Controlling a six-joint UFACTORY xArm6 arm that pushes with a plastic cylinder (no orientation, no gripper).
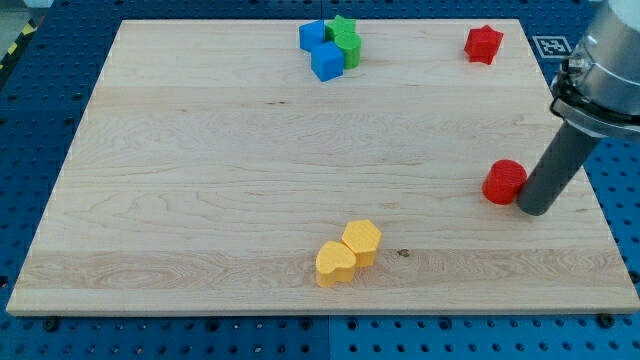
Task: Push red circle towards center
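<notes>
The red circle lies on the wooden board near the view's right edge, a little below mid height. My tip rests on the board just right of the red circle and slightly below it, touching it or nearly so. The dark rod rises from the tip toward the view's upper right.
A red star-like block sits at the top right. Two blue blocks and two green blocks cluster at the top centre. A yellow hexagon and a yellow heart touch each other at the bottom centre.
</notes>
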